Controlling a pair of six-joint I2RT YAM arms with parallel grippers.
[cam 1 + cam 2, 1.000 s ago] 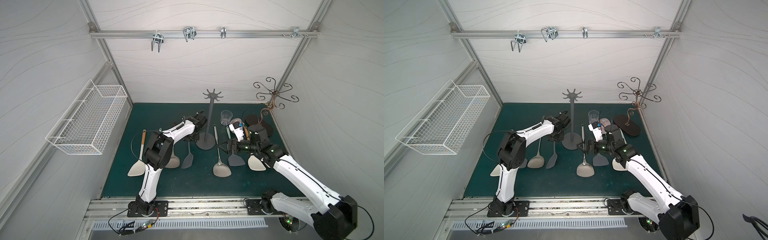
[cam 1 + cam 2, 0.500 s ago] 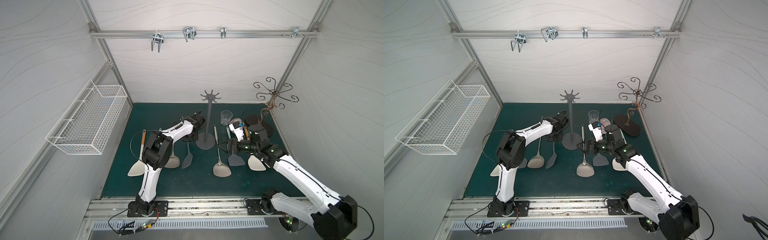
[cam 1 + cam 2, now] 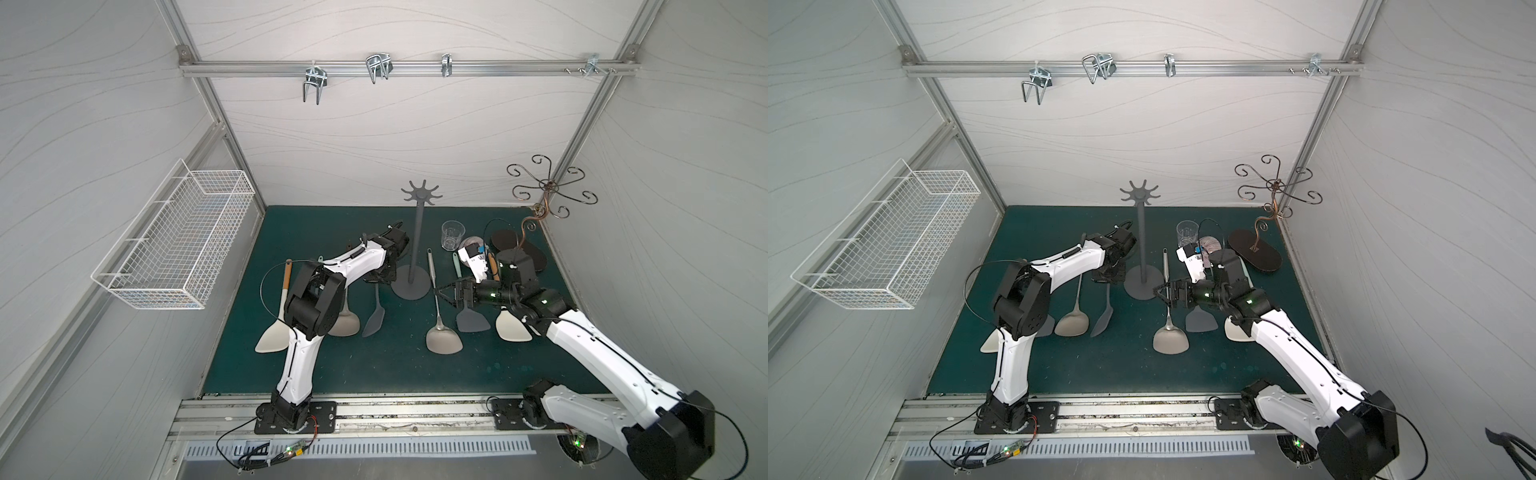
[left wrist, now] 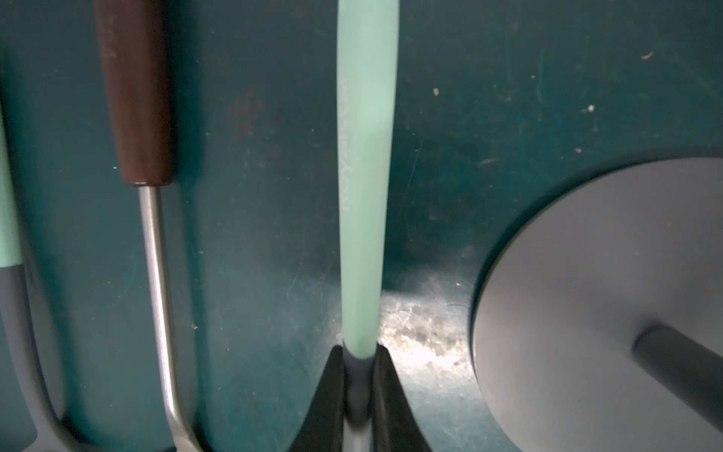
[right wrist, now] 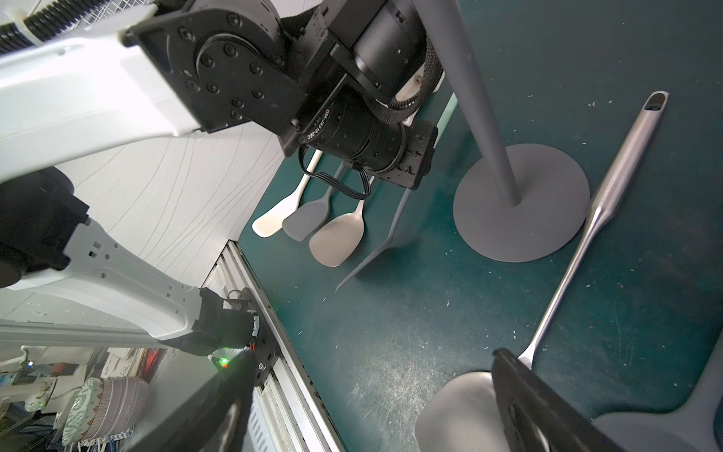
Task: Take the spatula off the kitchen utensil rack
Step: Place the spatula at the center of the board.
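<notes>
Trouble could come from how close things sit. The left claw (image 4: 359,364) is shut tight on the spatula (image 4: 365,156), pinching the thin grey neck just below the mint handle. The spatula is off the rack (image 3: 417,237); nothing hangs on the prongs at the top. It is held low, just beside the round base (image 4: 587,297). In the right wrist view its flat end slants down to the counter (image 3: 374,374). I cannot tell if that end touches yet.

The rack is tall and thin, and the left arm is right next to the pole. I think a small bump from the wrist, or from the long handle, could tip the rack over or slide it.

The grip is on a skinny part. If the flat end drags on the counter, the spatula could twist in the claw or slip out. If the claw opens while the spatula is slanted, it may flop down and land on the brown-handled spatula (image 4: 135,90) lying just beside it.

The right claw (image 3: 444,294) is wide open and holds nothing. It hangs right over the steel spatula (image 3: 444,343), on the other side of the base. If it drops lower or swings, it could shove that one into the base. The two arms could also knock together near the pole.
</notes>
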